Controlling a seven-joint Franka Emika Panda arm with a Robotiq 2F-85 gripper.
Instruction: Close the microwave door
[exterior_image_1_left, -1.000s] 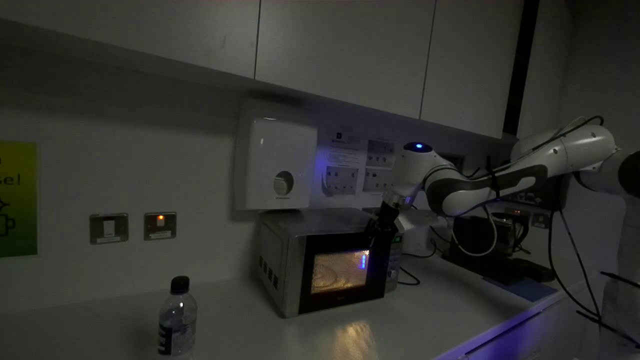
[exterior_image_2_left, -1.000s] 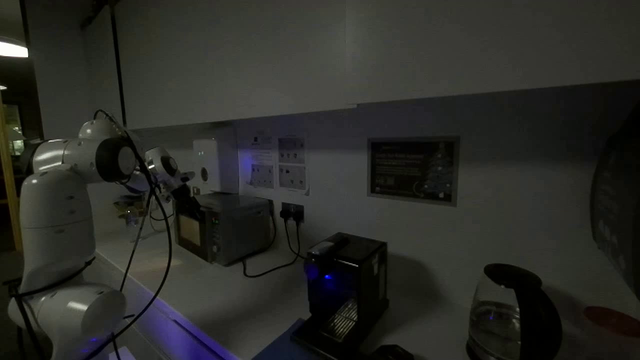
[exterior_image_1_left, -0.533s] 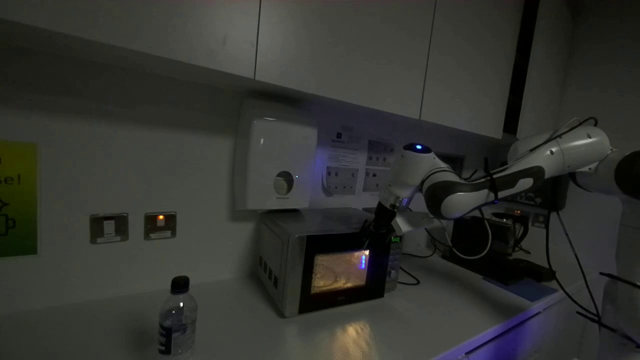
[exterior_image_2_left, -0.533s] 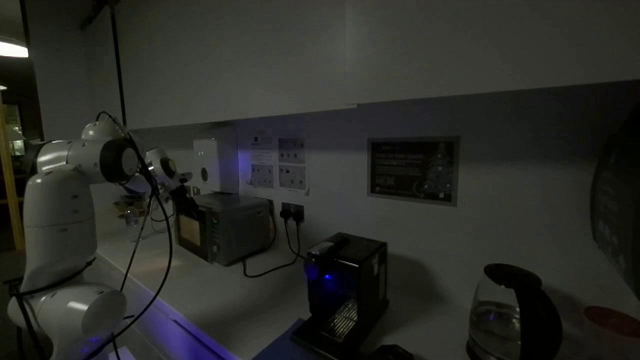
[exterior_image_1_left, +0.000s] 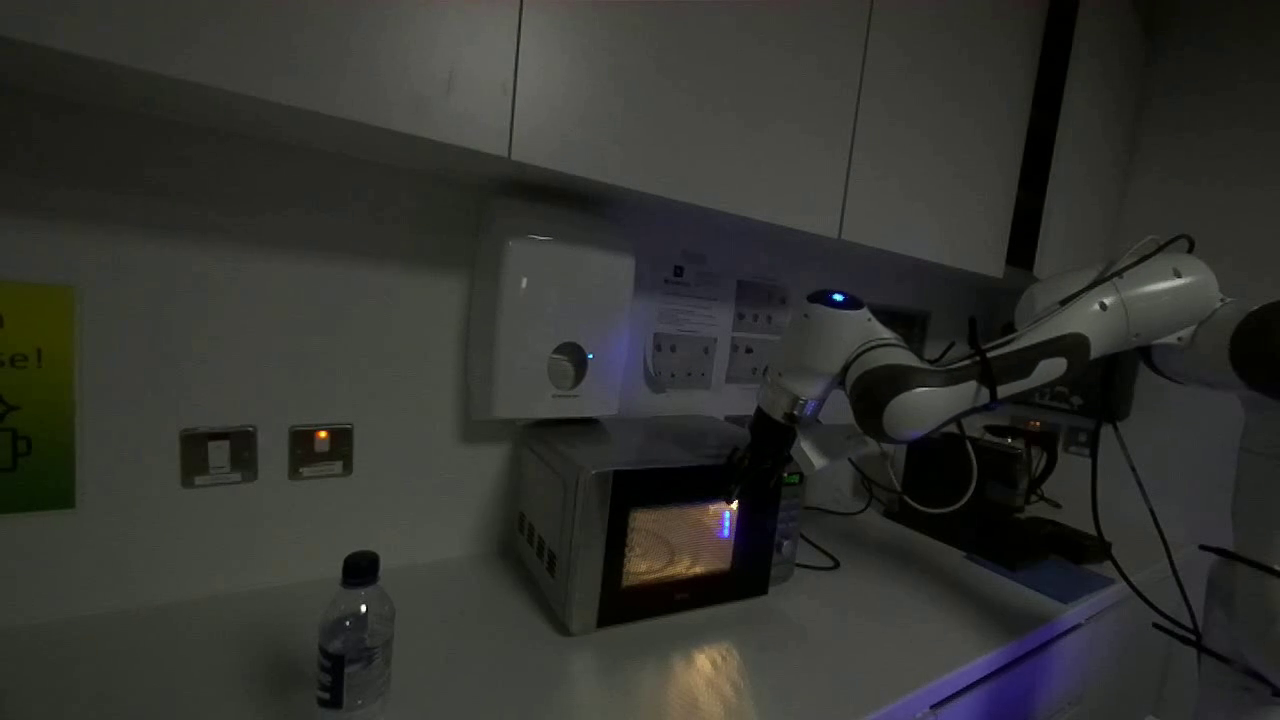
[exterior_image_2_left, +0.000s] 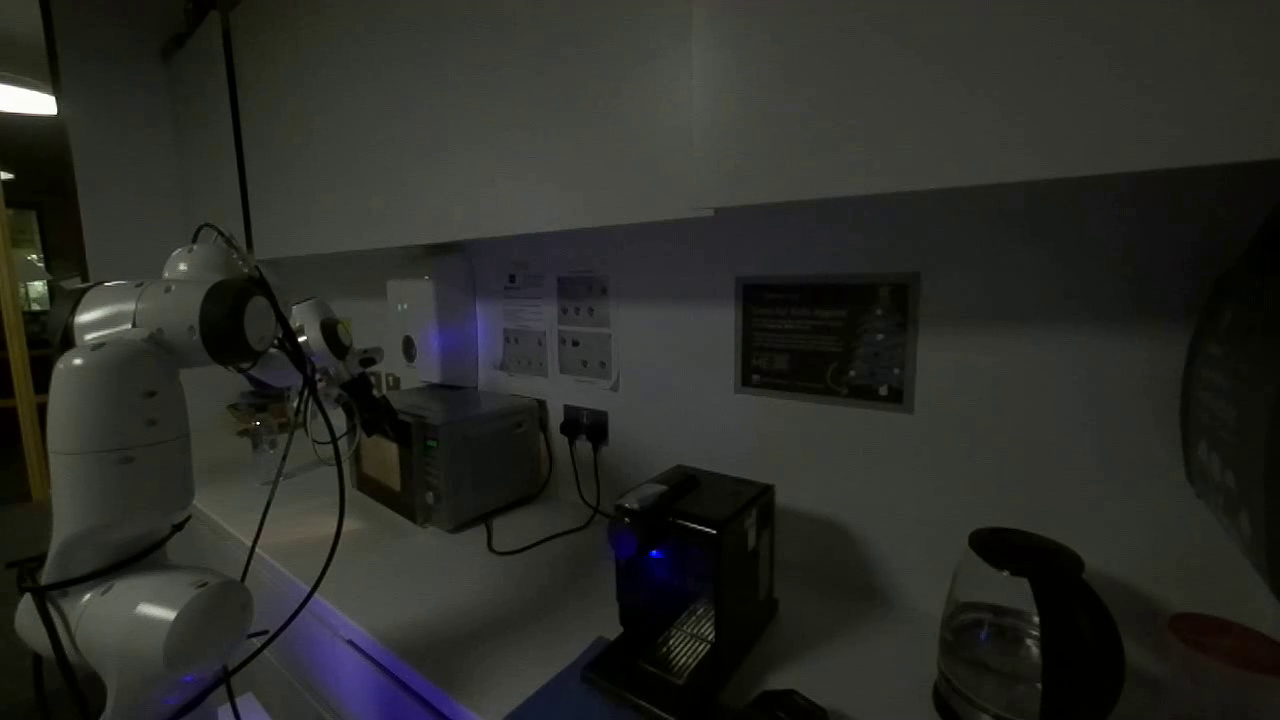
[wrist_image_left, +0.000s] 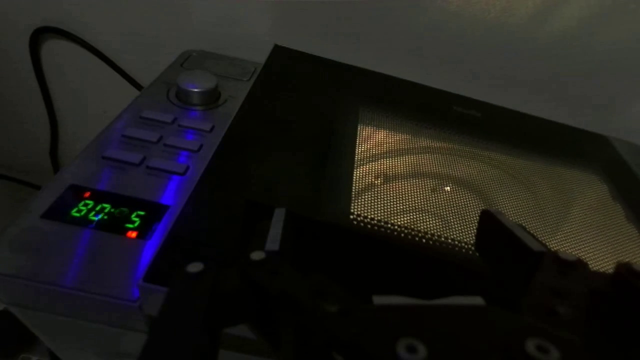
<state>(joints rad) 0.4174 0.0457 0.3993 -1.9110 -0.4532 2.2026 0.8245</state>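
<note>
The microwave door (exterior_image_1_left: 678, 590) is a black-framed panel with a lit mesh window, on the front of the silver-grey microwave (exterior_image_1_left: 570, 500). It also shows in an exterior view (exterior_image_2_left: 380, 462) and fills much of the wrist view (wrist_image_left: 425, 165). It lies flush or nearly flush with the front; I cannot tell whether it is latched. My gripper (exterior_image_1_left: 748, 476) is in front of the door's upper part near the control-panel side. In the wrist view my gripper (wrist_image_left: 380, 220) has its fingers wide apart with nothing between them. Contact with the door cannot be made out.
The control panel (wrist_image_left: 142, 165) with knob and lit display is beside the door. A white wall box (exterior_image_1_left: 560, 320) hangs above the microwave. A bottle (exterior_image_1_left: 357, 640) stands on the counter. A black coffee machine (exterior_image_2_left: 700, 570) and a kettle (exterior_image_2_left: 1020, 630) stand farther along. Cables hang from the arm.
In an exterior view my gripper has shifted slightly left and then down across the door's front. The door shows no visible movement.
</note>
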